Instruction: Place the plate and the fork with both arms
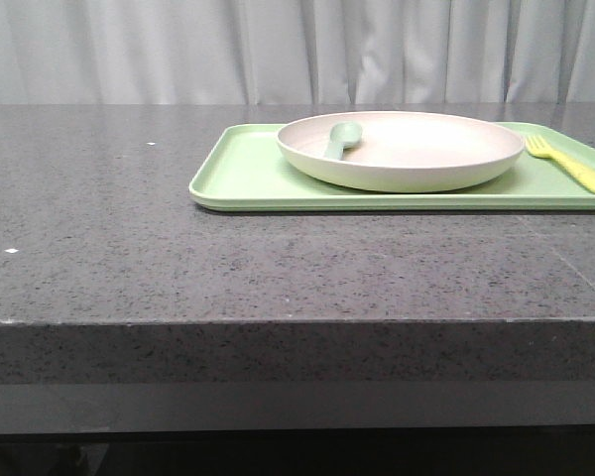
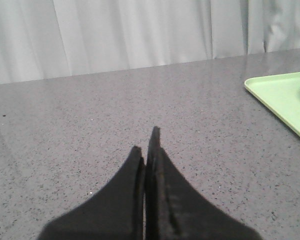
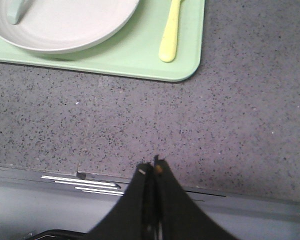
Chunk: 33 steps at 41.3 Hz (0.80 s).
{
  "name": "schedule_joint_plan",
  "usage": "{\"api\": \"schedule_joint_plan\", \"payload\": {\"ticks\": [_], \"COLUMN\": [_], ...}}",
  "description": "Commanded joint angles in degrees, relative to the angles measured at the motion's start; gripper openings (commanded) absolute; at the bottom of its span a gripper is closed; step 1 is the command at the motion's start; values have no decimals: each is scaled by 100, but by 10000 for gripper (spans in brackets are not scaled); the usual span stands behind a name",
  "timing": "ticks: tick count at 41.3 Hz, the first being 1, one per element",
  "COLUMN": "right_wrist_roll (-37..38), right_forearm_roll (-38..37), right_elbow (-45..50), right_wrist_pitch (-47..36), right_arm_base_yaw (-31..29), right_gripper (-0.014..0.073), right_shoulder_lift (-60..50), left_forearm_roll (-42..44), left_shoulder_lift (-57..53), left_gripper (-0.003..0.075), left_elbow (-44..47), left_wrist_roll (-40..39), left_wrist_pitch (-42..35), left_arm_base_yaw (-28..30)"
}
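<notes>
Black fingers of the right claw (image 3: 154, 169) press together over the counter's (image 1: 278, 268) near edge, holding nothing; only its wrist view shows this. Likewise the left claw (image 2: 149, 142) is closed, empty, above bare speckled stone. Farther back, the green tray (image 1: 240, 169) carries the plate (image 1: 407, 159), a green spoon (image 1: 339, 139) lying inside it. Just beside the plate, the fork (image 1: 573, 165) lies on the tray. No writing is readable.

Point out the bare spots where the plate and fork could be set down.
Bare grey stone tabletop lies left of the light-green rectangular tray and along its front edge. The tray is crowded: cream round plate holding a green spoon, yellow plastic fork beside it.
</notes>
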Motion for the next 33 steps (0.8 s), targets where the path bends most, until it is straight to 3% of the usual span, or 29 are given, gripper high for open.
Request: {"api": "schedule_joint_plan", "payload": {"ticks": [1,5,15,19,33], "right_wrist_roll": [-38,-38,-38,-38,-38], "right_forearm_roll": [-23,-23,-23,-23,-23], "right_elbow": [-121,-121,-121,-121,-121], "right_wrist_pitch": [-339,-339,-339,-334,-323], "right_arm_base_yaw": [-10,-10,-10,-10,-10], "right_gripper": [-68,-68,-68,-68,-68], "right_shoulder_lift": [-1,-1,-1,-1,-1], "left_forearm_roll": [371,622,594,594,604], "left_shoulder_lift": [-240,-610,-1149,-1149,-1149], "left_gripper": [-18,-18,-18,-18,-18], "left_elbow": [51,303,992,1208,1208], "left_wrist_roll": [-621,-1054,-1108,-1494,-1686], "left_wrist_pitch": [-611,-660,-1415,-1662,-1369], "left_arm_base_yaw": [-34,-34,-34,-34,-24]}}
